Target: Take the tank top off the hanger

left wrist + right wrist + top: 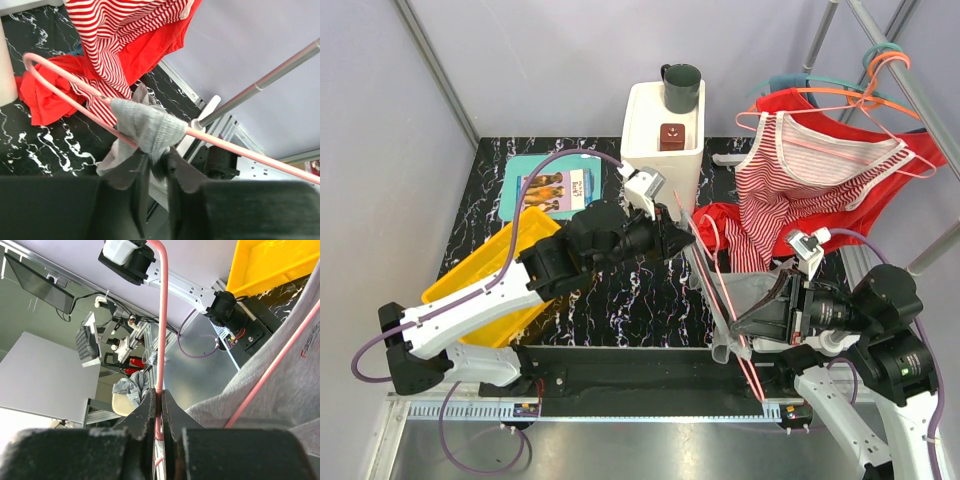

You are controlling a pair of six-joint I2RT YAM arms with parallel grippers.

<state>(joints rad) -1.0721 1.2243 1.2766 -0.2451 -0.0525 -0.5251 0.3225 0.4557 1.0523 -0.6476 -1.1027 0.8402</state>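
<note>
A grey tank top (756, 291) hangs on a pink hanger (724, 298) held low between my two arms. My left gripper (687, 241) is closing on a bunched strap of the grey tank top (148, 125), right where it wraps over the pink hanger bar (240, 150); the fingertips (140, 165) are about the cloth just under the bar. My right gripper (746, 322) is shut on the hanger's thin pink rod (161, 315), which runs straight up out of the jaws. Grey cloth (280, 390) fills the right of the right wrist view.
A red top (880, 185) and a red-and-white striped top (790, 180) hang on hangers from the slanted rail (910, 80) at the right. A white box (660, 140) with a dark mug (681, 87) stands at the back. A yellow bin (490, 270) and a teal book (548, 187) lie at the left.
</note>
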